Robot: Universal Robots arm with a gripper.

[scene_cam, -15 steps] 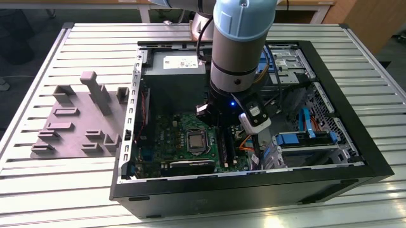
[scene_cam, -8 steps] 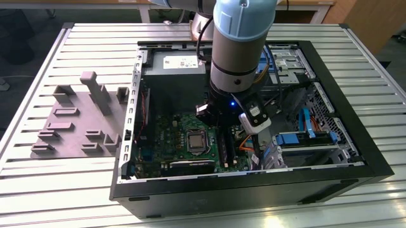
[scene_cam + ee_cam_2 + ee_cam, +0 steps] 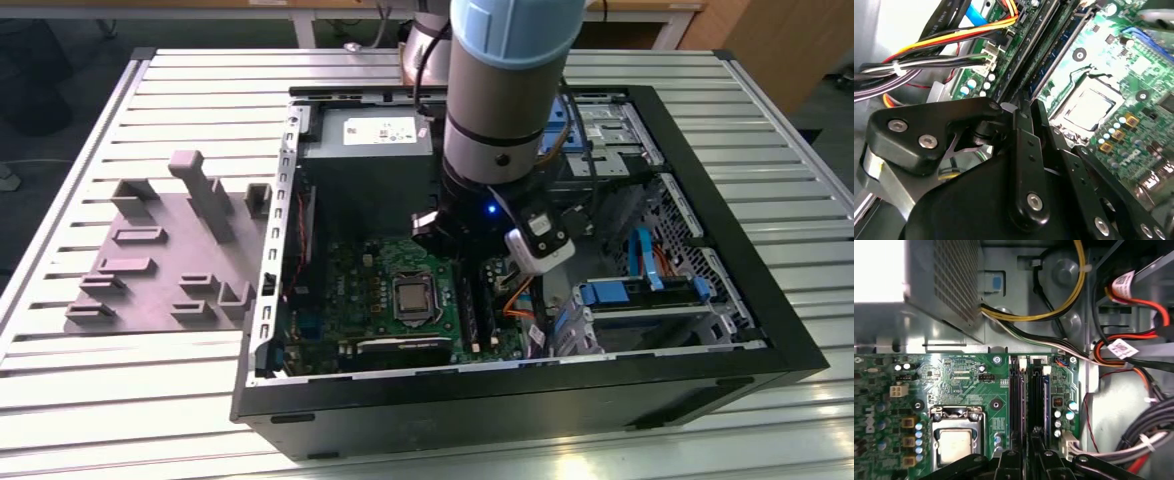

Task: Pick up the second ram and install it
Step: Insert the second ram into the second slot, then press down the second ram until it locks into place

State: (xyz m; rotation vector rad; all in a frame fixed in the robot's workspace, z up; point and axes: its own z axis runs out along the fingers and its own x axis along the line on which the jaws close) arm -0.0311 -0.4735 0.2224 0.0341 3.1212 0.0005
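Tool (image 3: pixel 1029 452) over second ram (image 3: pixel 1035 400), cables (image 3: pixel 1134 450) beside.

A big surface (image 3: pixel 107 400) of pale metal slats fills the room's middle, and light shines off the slats. Behind it stands a light wooden desk (image 3: pixel 641 20) with white legs. A brown wooden panel (image 3: pixel 787 45) stands in the corner. The floor (image 3: pixel 54 90) is dark grey.
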